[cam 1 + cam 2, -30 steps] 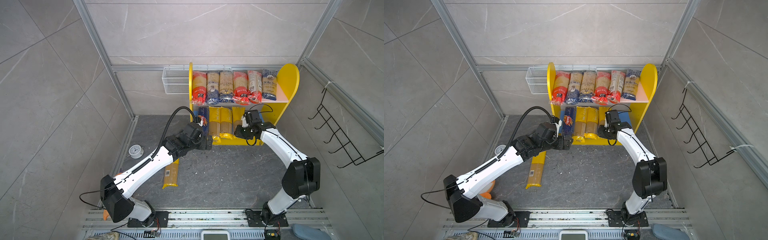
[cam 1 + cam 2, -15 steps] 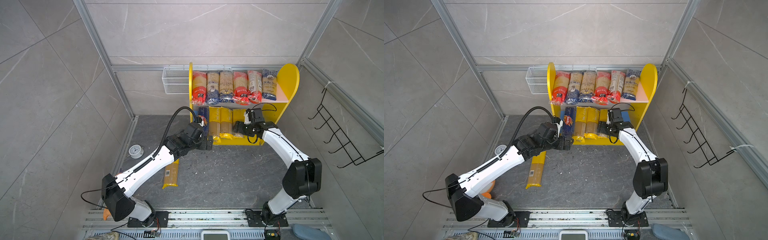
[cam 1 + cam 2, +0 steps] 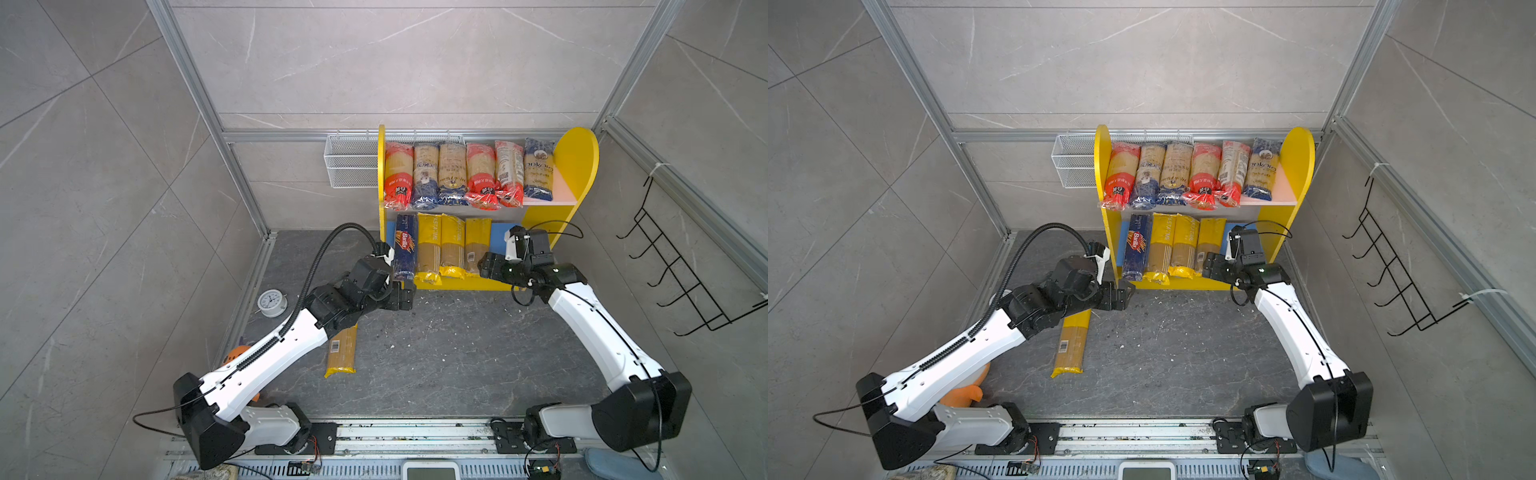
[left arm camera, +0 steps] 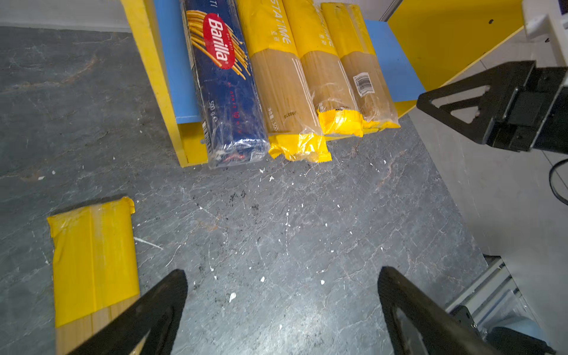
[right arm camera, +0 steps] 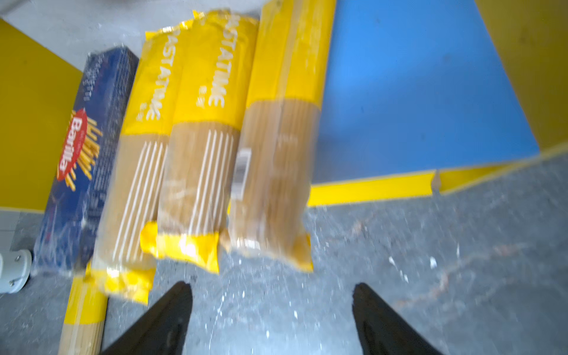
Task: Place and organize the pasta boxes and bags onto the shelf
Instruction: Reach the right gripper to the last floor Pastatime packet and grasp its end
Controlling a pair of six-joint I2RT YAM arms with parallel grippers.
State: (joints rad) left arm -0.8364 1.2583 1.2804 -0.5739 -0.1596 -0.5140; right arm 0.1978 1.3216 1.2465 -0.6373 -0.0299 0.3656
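Left gripper [image 4: 281, 276]: your jaws stand wide with nothing between them. It hovers over the grey floor [image 3: 449, 353], just in front of the shelf's left corner and near the Barilla box's front end.
Right gripper [image 5: 272, 289]: spread wide too, and empty. Its tips aim at the front ends of the yellow-ended bags. In the left wrist view it sits just beside the rightmost bag, with a small gap.
Shelf [image 3: 575, 166]: against the back wall, with the pink upper board [image 3: 561, 193] above the blue lower board [image 3: 497, 237].
Upper row [image 3: 467, 174]: six bags side by side. Their long axes run front to back, and the red and dark-blue ends point toward the robot's base, over the front edge.
Barilla box [image 4: 226, 92]: leftmost on the blue lower board, long axis front to back. Its front end sticks out past the board's edge.
Yellow-ended bags [image 3: 452, 245]: three lie right beside the box, parallel to it and pressed together. Their front ends overhang the edge, and the one next to the box reaches farthest out. Bare blue board shows to their right.
Loose bag [image 3: 1070, 345]: flat on the floor with the barcode up. Its long axis runs roughly in line with the shelved packs, slightly slanted. One yellow end points to the robot's base; the other lies beneath your left arm [image 3: 967, 349].
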